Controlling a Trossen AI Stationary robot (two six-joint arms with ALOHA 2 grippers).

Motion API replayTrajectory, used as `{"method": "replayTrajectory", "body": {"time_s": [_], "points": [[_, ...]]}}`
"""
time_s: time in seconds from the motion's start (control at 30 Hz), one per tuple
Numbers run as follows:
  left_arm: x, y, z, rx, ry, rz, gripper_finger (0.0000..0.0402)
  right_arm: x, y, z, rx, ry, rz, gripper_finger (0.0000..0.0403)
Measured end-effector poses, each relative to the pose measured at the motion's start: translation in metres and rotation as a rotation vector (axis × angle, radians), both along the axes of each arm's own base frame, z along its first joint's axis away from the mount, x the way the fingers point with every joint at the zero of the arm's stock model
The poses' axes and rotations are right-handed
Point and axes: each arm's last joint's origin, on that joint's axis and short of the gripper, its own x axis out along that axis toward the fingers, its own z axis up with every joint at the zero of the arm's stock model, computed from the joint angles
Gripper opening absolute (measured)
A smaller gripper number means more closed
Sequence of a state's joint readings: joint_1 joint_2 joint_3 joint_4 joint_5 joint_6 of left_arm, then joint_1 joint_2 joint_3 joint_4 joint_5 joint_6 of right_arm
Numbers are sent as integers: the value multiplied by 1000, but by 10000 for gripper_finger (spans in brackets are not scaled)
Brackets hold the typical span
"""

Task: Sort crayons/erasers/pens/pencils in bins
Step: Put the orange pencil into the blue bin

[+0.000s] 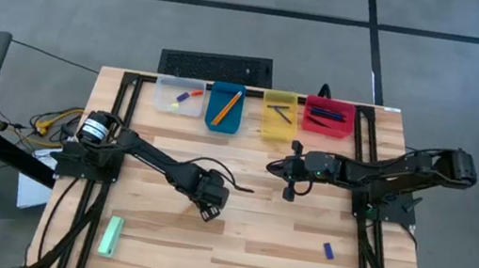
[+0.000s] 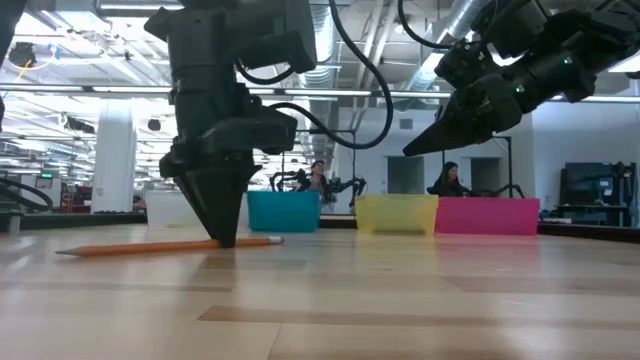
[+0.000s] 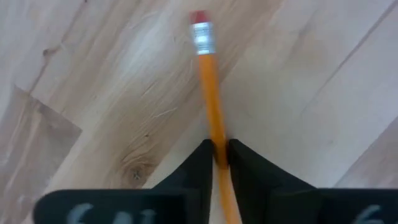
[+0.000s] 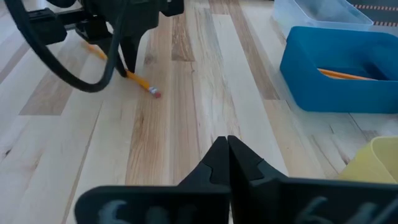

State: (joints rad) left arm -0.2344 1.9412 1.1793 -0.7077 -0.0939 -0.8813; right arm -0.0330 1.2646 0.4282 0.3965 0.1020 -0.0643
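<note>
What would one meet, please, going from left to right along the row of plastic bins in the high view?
Clear plastic bin → blue plastic bin → yellow plastic bin → red plastic bin.

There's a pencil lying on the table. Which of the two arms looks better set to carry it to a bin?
The left. The left gripper is already down at the table with its fingers pinching the pencil. The right gripper is shut, empty and raised off the table near the yellow bin.

No text, label, brand or sign can be read anywhere. Pale marks on the dark body of the left tool (image 3: 221, 152) and of the right tool (image 4: 227, 149) are too blurred to make out.
</note>
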Motion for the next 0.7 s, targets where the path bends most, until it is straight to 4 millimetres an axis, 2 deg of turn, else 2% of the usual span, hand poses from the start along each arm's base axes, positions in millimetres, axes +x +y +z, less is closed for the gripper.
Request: {"method": "replayTrajectory", "body": {"time_s": [0.2, 0.4, 0.6, 0.7], "points": [[-3, 0, 1, -31, 37, -85, 9, 0, 0, 0, 0, 2, 0, 3], [-6, -1, 4, -48, 65, -169, 7, 0, 0, 0, 1, 3, 0, 5], [-19, 5, 23, -23, 75, -182, 4, 0, 0, 0, 1, 3, -1, 4], [-18, 9, 41, 22, 4, -176, 3, 0, 0, 0, 1, 3, -1, 6]]}}
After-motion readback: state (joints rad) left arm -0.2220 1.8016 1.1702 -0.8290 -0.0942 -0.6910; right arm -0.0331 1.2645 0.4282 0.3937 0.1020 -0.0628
